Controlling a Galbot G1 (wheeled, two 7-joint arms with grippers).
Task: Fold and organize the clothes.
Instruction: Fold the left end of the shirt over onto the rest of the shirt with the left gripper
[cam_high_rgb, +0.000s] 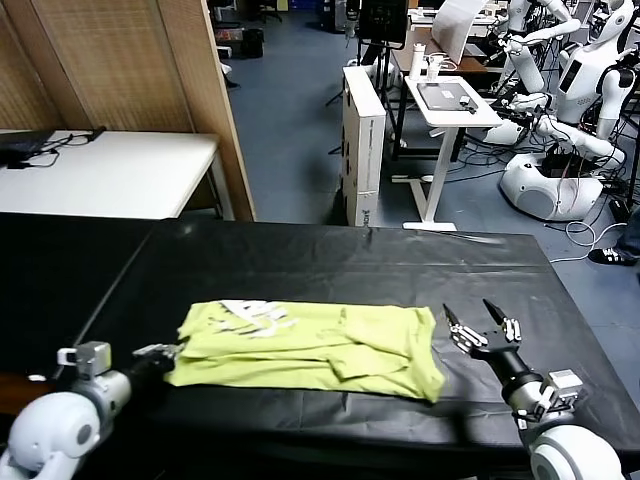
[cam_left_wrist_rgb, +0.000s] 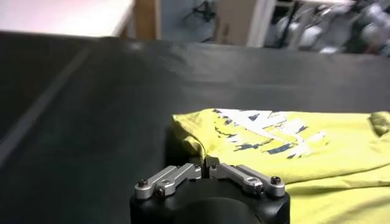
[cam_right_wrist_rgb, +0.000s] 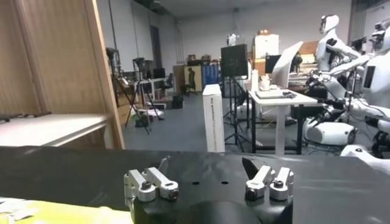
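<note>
Lime-green cotton is bunching at the near left corner, where the left gripper (cam_high_rgb: 172, 352) is pinching the edge of the T-shirt (cam_high_rgb: 320, 345) with its jaws pressed together. Off to the right, the right gripper (cam_high_rgb: 480, 322) is hovering just beside the shirt's right edge, jaws spread wide and gripping nothing. Farther out, the folded shirt is lying flat across the black table (cam_high_rgb: 330, 262), its white-grey print (cam_left_wrist_rgb: 268, 131) facing up near the left end.

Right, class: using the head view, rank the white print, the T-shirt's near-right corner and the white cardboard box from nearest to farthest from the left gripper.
1. White print, on the shirt's left part, nearest the left gripper.
2. T-shirt's near-right corner, across the table.
3. White cardboard box, on the floor beyond the table.
</note>
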